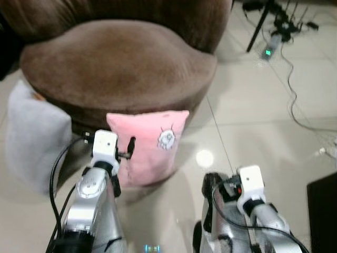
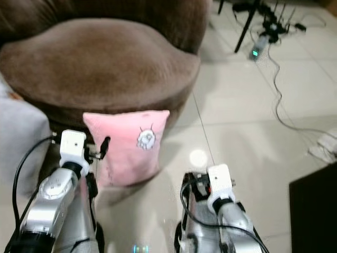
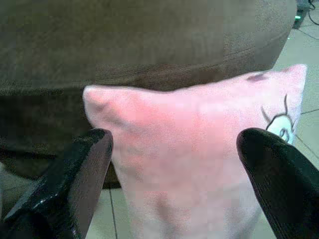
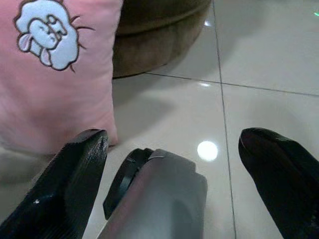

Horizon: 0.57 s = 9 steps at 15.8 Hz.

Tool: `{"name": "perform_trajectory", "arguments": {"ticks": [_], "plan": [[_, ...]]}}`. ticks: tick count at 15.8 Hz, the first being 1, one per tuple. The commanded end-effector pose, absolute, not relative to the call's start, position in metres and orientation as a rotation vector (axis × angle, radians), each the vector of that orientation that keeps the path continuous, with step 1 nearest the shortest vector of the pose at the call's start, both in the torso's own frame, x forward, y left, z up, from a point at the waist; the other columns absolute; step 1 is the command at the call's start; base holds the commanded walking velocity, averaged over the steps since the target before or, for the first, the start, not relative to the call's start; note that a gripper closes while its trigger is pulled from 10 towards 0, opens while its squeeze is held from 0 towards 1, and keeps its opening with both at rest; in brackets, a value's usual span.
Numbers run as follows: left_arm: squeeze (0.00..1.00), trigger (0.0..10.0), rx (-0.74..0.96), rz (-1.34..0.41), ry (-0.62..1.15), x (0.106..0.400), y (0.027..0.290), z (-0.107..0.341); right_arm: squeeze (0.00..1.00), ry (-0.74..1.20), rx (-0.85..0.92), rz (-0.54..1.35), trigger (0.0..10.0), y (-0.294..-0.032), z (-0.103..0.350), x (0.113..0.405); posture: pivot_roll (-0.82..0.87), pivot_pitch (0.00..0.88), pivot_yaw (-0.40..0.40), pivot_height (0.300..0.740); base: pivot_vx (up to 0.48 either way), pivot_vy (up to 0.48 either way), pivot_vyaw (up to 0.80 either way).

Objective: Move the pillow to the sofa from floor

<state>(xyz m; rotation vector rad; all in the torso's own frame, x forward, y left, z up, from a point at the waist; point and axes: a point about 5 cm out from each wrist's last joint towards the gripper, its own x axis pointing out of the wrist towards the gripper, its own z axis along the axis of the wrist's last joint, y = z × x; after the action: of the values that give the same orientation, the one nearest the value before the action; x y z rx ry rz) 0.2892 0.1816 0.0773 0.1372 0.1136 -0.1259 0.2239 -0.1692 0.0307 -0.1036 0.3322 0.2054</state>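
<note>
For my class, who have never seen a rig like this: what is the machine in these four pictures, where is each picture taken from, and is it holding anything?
It is a walking humanoid robot with two silver arms. Two pictures come from cameras in its head, looking down; the other two come from cameras on its wrists, looking along the black jaws. A pink pillow stands on the tiled floor, leaning against a brown sofa. The left gripper is up at the pillow, jaws open to either side of it, not closed on it. The right gripper is open too, low over the floor beside the pillow. Nothing is held.
</note>
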Motion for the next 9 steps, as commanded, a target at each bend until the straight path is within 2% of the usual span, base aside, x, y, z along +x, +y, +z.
{"name": "perform_trajectory", "arguments": {"ticks": [1, 6, 7, 9], "plan": [[0.00, 10.0, 0.123, -0.124, 0.115, 0.2882, 0.1822, 0.0768, 0.00, 0.332, -0.122, 0.199, 10.0, -0.1723, 0.0310, 0.2227, -0.08, 0.212, -0.082, 0.446, 0.458, 0.000, 0.00], [0.00, 10.0, 0.106, -0.128, 0.128, 0.2883, 0.1800, 0.0748, 0.00, 0.330, -0.125, 0.188, 10.0, -0.1753, 0.0314, 0.2232, -0.08, 0.213, -0.084, 0.446, 0.431, 0.000, 0.00], [0.00, 10.0, 0.105, -0.122, 0.122, 0.2890, 0.1796, 0.0752, 0.00, 0.329, -0.124, 0.187, 10.0, -0.1754, 0.0316, 0.2233, -0.09, 0.213, -0.082, 0.446, 0.330, 0.349, 0.00], [0.00, 10.0, 0.129, -0.127, 0.128, 0.2906, 0.1785, 0.0757, 0.00, 0.330, -0.122, 0.184, 10.0, -0.1755, 0.0316, 0.2234, -0.09, 0.212, -0.081, 0.446, 0.000, 0.000, 0.00]]}}
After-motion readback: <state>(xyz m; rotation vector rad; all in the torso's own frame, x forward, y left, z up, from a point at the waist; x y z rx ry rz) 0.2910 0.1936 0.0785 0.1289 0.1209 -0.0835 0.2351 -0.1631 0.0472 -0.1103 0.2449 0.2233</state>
